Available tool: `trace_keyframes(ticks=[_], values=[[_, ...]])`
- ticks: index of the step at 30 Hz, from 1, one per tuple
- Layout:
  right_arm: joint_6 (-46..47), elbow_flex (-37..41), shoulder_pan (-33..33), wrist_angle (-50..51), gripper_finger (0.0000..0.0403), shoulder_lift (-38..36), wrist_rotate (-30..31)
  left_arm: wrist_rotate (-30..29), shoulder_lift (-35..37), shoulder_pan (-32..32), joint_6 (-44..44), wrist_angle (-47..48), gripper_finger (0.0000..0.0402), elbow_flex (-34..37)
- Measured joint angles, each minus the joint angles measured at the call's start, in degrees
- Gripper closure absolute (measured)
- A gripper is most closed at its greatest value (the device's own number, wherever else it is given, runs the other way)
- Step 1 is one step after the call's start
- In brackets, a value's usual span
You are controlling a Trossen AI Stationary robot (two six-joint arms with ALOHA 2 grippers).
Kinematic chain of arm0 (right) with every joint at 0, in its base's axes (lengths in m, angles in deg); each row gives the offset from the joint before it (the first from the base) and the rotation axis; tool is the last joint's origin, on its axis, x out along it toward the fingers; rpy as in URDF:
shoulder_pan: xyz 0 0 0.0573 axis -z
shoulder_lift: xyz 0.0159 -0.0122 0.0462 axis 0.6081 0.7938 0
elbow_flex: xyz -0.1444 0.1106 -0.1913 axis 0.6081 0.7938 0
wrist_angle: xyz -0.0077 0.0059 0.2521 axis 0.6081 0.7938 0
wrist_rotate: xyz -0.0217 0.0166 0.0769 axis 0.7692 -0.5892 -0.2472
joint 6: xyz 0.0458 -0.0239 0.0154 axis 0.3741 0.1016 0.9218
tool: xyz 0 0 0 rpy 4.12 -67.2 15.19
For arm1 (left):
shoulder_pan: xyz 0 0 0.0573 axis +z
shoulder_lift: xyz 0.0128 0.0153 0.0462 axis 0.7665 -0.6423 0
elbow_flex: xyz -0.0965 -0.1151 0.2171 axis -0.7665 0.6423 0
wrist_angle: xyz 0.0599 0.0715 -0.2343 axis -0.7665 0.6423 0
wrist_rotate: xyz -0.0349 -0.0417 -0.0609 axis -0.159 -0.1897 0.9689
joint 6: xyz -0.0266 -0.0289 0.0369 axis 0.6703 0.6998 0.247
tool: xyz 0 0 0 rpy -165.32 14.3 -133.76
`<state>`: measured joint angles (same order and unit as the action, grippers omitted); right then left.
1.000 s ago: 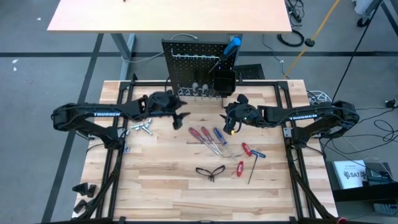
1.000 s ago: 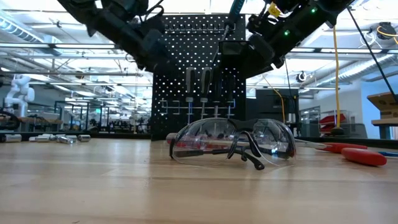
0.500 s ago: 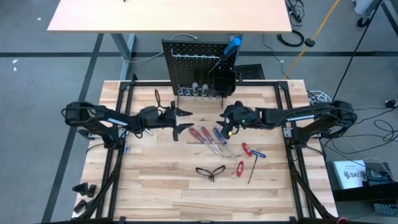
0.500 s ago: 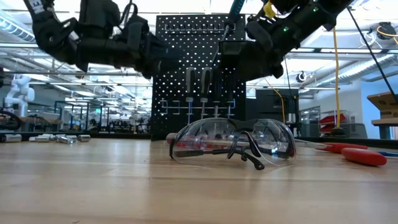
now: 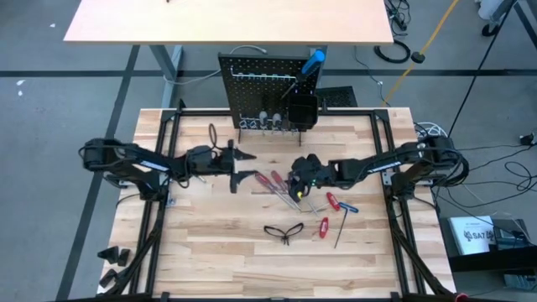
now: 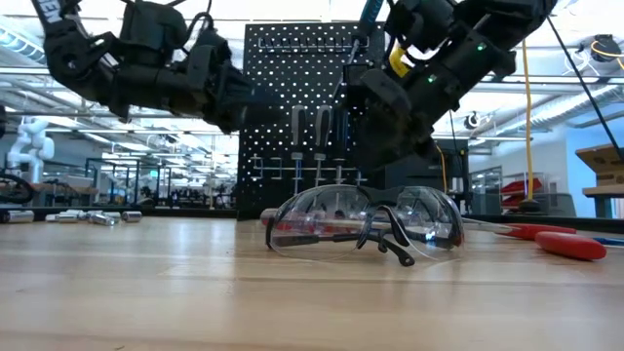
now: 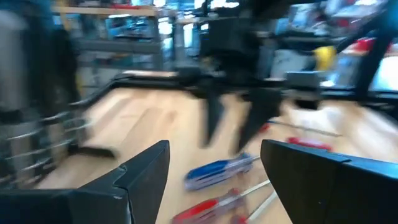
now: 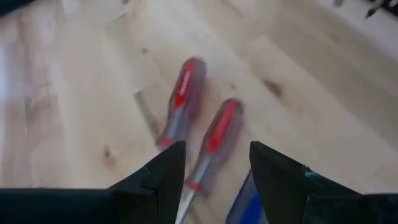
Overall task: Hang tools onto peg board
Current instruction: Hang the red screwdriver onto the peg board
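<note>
1. Seen from straight above, the peg board (image 5: 267,91) stands upright at the far edge of the table (image 5: 210,252), with a blue-handled tool (image 5: 314,59) at its upper right corner and a square black bin (image 5: 302,110) on its lower right. The left gripper (image 5: 246,163) reaches in from the left, its fingers spread and holding nothing, pointing toward the red-handled screwdrivers (image 5: 270,180) lying mid-table. The right gripper (image 5: 295,190) is low over the blue-handled screwdriver (image 5: 297,185) beside them. Red-handled hex keys (image 5: 332,204) lie just to the right, the glasses (image 5: 284,231) nearer the front edge, and small silver pieces (image 5: 191,172) sit at the left under the left arm.

2. From table height, the glasses (image 6: 366,222) lie in the foreground, with the peg board (image 6: 302,107) behind them carrying a few tools already hanging on its hooks. The left gripper's arm (image 6: 166,73) hangs above the table on one side, the right arm (image 6: 429,73) comes down on the other. A red handle (image 6: 570,244) lies at the far right.

3. Through the left wrist camera, the left gripper (image 7: 214,171) shows its two fingers well apart with nothing between them; ahead lie the blue-handled screwdriver (image 7: 221,171) and a red one (image 7: 214,205), with the right gripper (image 7: 233,127) poised above them, its fingers parted.

4. Through the right wrist camera, the right gripper (image 8: 217,180) is partly open and grasps nothing; two red-handled screwdrivers (image 8: 183,93) lie on the wood just beyond its tips, and the blue handle (image 8: 242,202) shows between the fingers.
</note>
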<state>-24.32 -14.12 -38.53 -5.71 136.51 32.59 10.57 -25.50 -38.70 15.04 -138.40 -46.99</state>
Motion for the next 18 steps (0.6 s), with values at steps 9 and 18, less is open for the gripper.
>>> trace_keyframes(ticks=[9, 18], values=[[8.11, -0.04, -4.36, 0.06, 0.0232, 3.02, 0.35, -5.28, 14.21, 1.48, -1.77, 5.1, 0.0142, 3.91], [11.24, -1.37, -7.06, -0.5, 0.0232, 9.14, 5.38, -5.09, 14.59, 1.22, -1.25, 5.22, 0.0142, 4.72]])
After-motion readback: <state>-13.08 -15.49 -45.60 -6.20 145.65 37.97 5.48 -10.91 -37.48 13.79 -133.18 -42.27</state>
